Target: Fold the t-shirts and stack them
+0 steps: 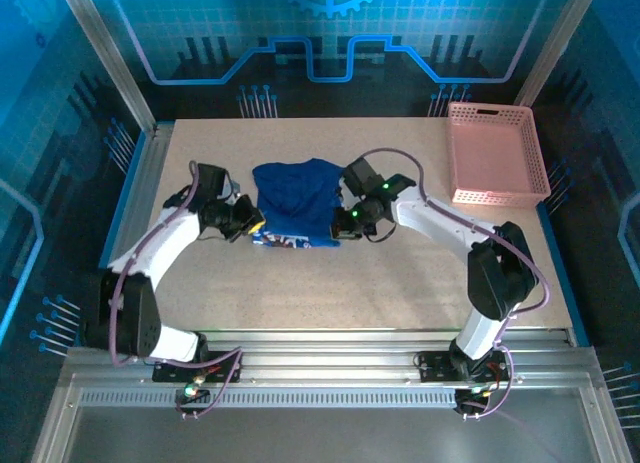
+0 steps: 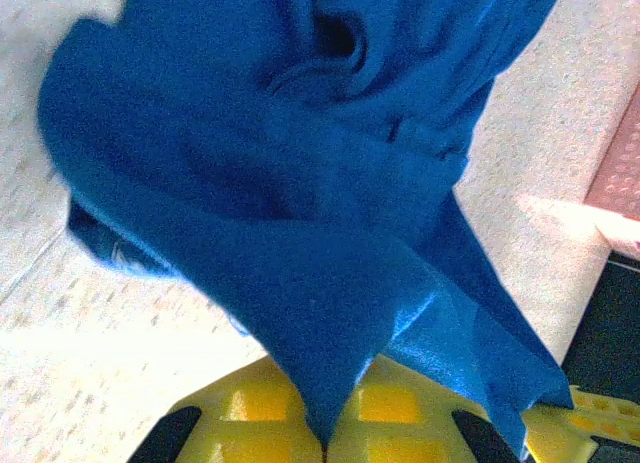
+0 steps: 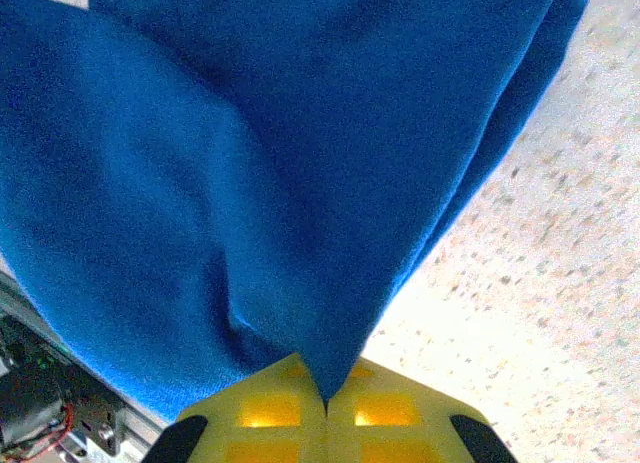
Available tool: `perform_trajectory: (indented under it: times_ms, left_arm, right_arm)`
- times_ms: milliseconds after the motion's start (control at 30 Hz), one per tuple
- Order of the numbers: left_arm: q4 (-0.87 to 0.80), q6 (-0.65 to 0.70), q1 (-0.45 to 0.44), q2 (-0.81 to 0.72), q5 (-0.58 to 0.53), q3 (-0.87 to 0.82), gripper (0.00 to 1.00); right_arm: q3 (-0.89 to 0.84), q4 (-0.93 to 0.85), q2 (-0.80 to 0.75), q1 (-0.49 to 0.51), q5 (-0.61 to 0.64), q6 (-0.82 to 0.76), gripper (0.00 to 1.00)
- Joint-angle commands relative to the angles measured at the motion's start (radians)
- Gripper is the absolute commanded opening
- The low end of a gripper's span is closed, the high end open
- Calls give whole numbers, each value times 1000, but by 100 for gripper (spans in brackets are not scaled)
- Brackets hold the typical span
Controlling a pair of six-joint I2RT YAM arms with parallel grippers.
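A royal-blue t-shirt (image 1: 295,195) lies bunched at the middle of the table, a strip of its print showing at the near edge (image 1: 290,243). My left gripper (image 1: 252,223) is at the shirt's left side and my right gripper (image 1: 340,221) at its right side. In the left wrist view the yellow jaws are pressed together on a point of blue cloth (image 2: 320,383), the shirt (image 2: 280,153) draping away from them. In the right wrist view the jaws likewise pinch a corner of the fabric (image 3: 325,368), and the shirt (image 3: 250,163) hangs broad above the speckled tabletop.
A pink lattice basket (image 1: 495,153) stands at the table's back right corner. Bare speckled tabletop (image 1: 330,293) lies between the shirt and the arm bases. Metal rails (image 1: 330,348) run along the near edge.
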Motion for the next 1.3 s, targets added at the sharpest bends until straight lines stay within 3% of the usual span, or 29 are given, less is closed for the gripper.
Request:
perform_trajectory:
  times_ms: [0, 400, 967, 1067, 1133, 1167, 1267]
  left_arm:
    - [-25, 54, 28, 101, 65, 96, 0]
    - [-49, 96, 121, 389, 145, 405, 0]
    - [-63, 87, 137, 746, 181, 778, 1]
    - [-36, 57, 143, 811, 199, 842, 18]
    - [26, 9, 147, 841, 217, 881, 44]
    - [38, -16, 149, 855, 222, 909, 51]
    - [77, -86, 156, 876, 233, 1013, 60]
  right_arm:
    - [88, -54, 77, -55, -40, -38, 0]
    - [453, -149, 353, -205, -132, -87, 0]
    - [876, -252, 702, -287, -205, -70, 0]
    - [971, -224, 781, -310, -231, -27, 10]
    - [1077, -171, 853, -342, -281, 44, 29]
    - [1127, -143, 879, -356, -308, 75, 33]
    - [1251, -33, 910, -397, -354, 193, 51]
